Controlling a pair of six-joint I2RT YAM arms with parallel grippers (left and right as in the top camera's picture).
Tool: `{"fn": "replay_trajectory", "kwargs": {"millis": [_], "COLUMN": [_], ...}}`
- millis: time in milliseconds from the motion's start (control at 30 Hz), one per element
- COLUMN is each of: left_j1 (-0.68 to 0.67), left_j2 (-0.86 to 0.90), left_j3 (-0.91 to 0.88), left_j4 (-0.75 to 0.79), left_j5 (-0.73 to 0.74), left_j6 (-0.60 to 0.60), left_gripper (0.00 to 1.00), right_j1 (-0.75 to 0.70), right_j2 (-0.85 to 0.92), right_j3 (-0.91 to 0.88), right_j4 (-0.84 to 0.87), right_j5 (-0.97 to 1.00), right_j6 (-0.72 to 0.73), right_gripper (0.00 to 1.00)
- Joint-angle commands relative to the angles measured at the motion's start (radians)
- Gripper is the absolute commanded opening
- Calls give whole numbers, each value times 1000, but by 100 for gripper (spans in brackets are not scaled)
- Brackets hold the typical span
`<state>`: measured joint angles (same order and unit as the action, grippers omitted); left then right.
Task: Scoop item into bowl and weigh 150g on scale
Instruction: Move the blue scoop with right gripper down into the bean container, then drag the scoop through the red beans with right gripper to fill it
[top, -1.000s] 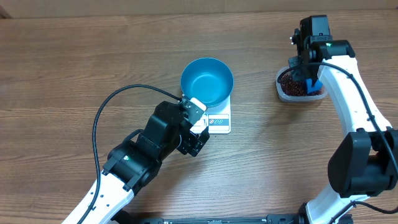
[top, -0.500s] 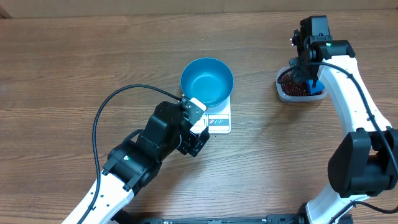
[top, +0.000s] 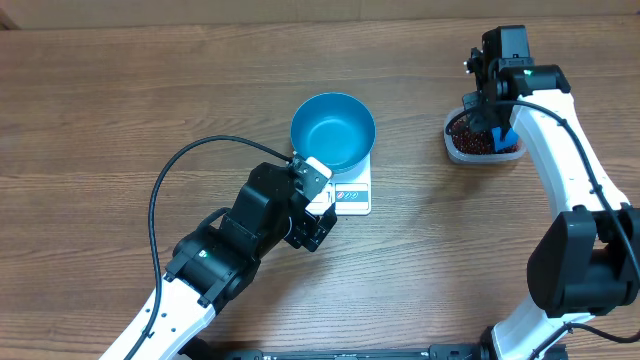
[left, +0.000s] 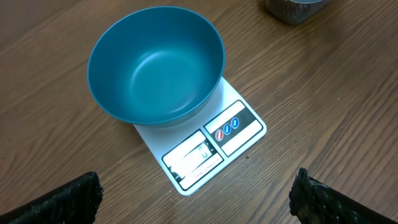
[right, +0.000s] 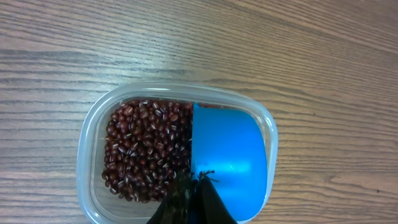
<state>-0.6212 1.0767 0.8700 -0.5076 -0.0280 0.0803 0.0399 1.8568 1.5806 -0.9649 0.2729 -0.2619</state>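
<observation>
**A:** Has anything moved in the last second?

**B:** Hardly. Nearest us, the left gripper (left: 199, 196) stays wide open and empty, just short of the scale (left: 239, 124). The bowl (left: 155, 62) sitting on the scale is still bare.

**A:** And farther across the counter (top: 120, 100)?

**B:** The right gripper (right: 193, 202) stays clamped on the blue scoop (right: 227, 155). The scoop only wobbles a little inside the clear tub (right: 93, 137), beside the beans (right: 143, 149) (none visible on it).

**A:** Meaning?

**B:** The first scoop isn't lifted yet, so I'd judge the weighing hasn't begun.
</observation>
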Motion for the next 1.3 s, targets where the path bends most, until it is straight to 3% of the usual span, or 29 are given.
{"fn": "replay_trajectory", "kwargs": {"millis": [0, 367, 1267], "left_j1": [0, 0, 0], "left_j2": [3, 3, 3], "left_j3": [-5, -5, -5], "left_j4": [3, 3, 3], "left_j5": [-5, -5, -5], "left_j6": [-6, -6, -6], "left_gripper": [99, 99, 99], "right_j1": [-1, -2, -12], "right_j2": [20, 90, 80], "right_j3": [-11, -11, -7], "right_j4": [10, -2, -11], "right_j5": [-9, -58, -209], "right_j6": [6, -1, 45], "right_gripper": [4, 4, 4]}}
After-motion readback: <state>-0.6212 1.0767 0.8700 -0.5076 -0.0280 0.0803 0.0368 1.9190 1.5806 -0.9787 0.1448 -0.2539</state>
